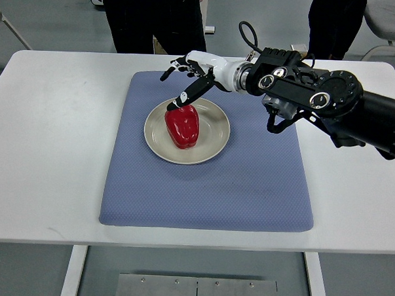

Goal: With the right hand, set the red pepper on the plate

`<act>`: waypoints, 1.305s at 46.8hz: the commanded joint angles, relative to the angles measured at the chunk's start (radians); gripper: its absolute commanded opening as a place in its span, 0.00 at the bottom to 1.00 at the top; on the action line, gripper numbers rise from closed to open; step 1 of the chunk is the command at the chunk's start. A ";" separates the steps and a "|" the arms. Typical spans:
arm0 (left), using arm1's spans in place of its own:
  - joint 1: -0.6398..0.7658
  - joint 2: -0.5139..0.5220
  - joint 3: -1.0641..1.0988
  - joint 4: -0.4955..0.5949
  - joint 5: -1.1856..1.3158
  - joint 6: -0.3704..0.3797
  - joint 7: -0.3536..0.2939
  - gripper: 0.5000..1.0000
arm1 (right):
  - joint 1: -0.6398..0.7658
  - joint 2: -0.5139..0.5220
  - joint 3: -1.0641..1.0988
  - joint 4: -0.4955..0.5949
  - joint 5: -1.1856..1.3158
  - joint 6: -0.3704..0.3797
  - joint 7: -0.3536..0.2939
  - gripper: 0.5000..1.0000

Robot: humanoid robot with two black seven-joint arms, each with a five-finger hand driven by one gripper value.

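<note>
A red pepper [182,126] lies on the beige plate [212,143] in the middle of the blue mat [248,189]. My right hand [185,80] hovers just behind the pepper, its arm coming in from the right edge. The fingers are spread and hold nothing. One dark fingertip [178,103] points down at the pepper's top end, very close to it or just touching. The left arm does not show in the top view.
The white table [47,148] carries the mat. Two people in dark trousers [157,18] stand behind its far edge. A chair [390,15] shows at the back right. A metal base [198,291] lies below the table's near edge.
</note>
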 commanded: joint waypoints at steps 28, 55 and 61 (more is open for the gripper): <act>0.000 0.000 0.000 0.000 0.000 0.000 0.000 1.00 | -0.213 -0.071 0.354 0.002 0.004 -0.004 0.004 1.00; 0.000 0.000 0.000 0.000 0.000 0.000 0.000 1.00 | -0.492 -0.152 0.879 -0.145 0.192 0.038 -0.003 1.00; 0.000 0.000 0.000 0.000 0.000 0.000 0.000 1.00 | -0.531 -0.169 0.939 -0.188 0.216 0.065 -0.003 1.00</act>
